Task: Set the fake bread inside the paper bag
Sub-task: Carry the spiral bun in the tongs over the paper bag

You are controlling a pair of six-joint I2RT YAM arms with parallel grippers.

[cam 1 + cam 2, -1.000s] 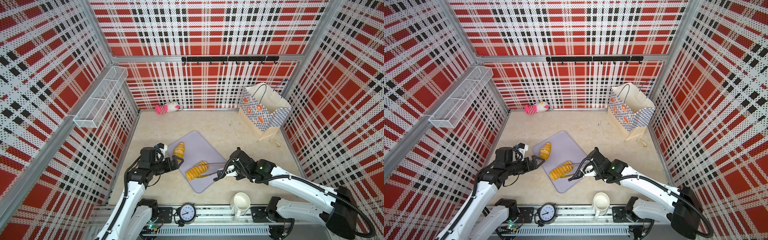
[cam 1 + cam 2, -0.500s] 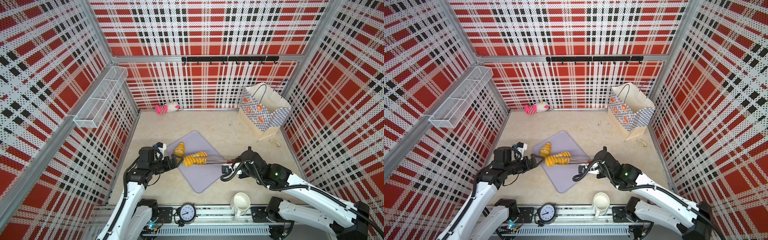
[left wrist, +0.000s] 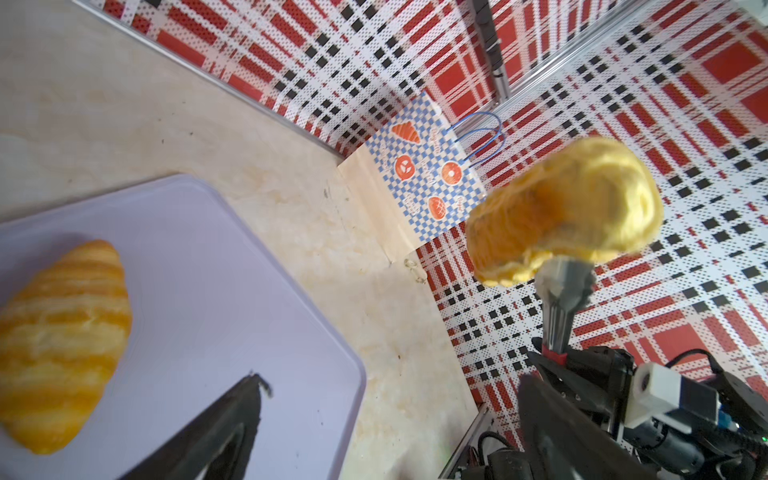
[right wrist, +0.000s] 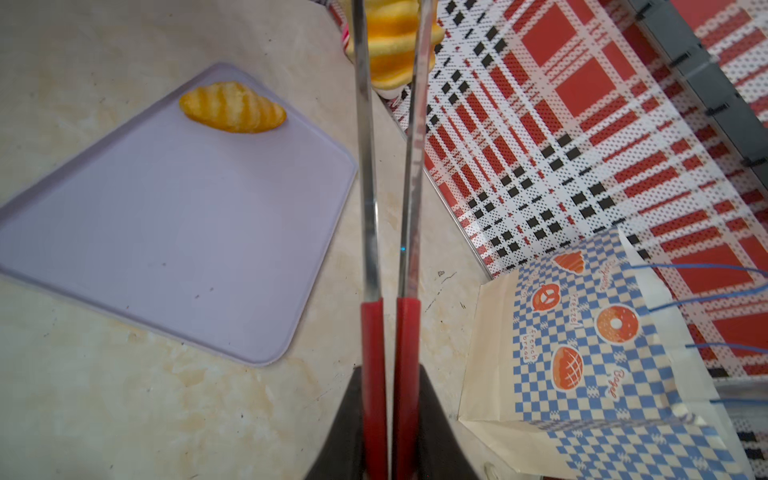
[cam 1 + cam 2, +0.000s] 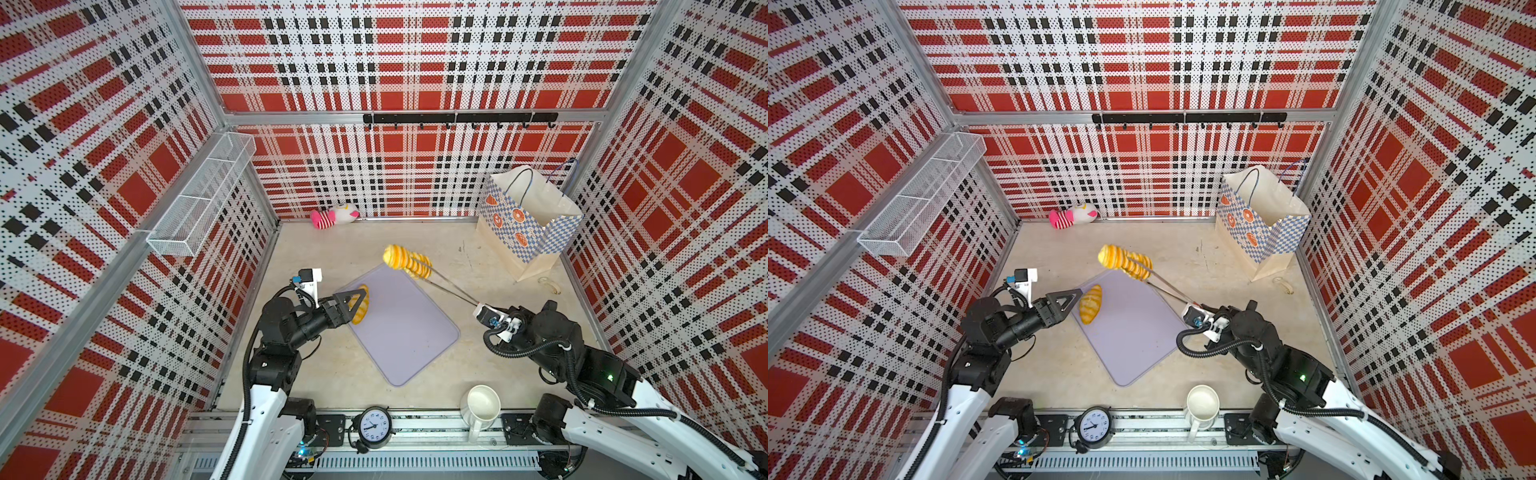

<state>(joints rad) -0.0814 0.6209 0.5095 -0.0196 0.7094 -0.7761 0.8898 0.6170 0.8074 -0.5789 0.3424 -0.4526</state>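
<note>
My right gripper (image 4: 388, 372) is shut on the red handles of metal tongs (image 4: 368, 166). The tongs (image 5: 453, 291) pinch a ridged golden loaf of fake bread (image 5: 407, 261), which hangs in the air beyond the far corner of the lavender tray (image 5: 407, 332). A croissant (image 5: 1091, 304) lies on that tray's left edge. My left gripper (image 3: 390, 386) stands open above the croissant (image 3: 62, 345) with nothing between its fingers. The paper bag (image 5: 528, 220) stands open-topped in the back right corner, apart from the loaf (image 5: 1125, 262).
A pink-and-white plush toy (image 5: 334, 216) lies by the back wall. A white jug (image 5: 482, 405) and a small clock (image 5: 376, 426) stand at the front rail. A wire basket (image 5: 203, 199) hangs on the left wall. A small clear loop (image 5: 548, 284) lies beside the bag.
The right arm has lifted the loaf in the tongs off the tray, swinging it up and toward the back. The left arm has risen above the croissant.
</note>
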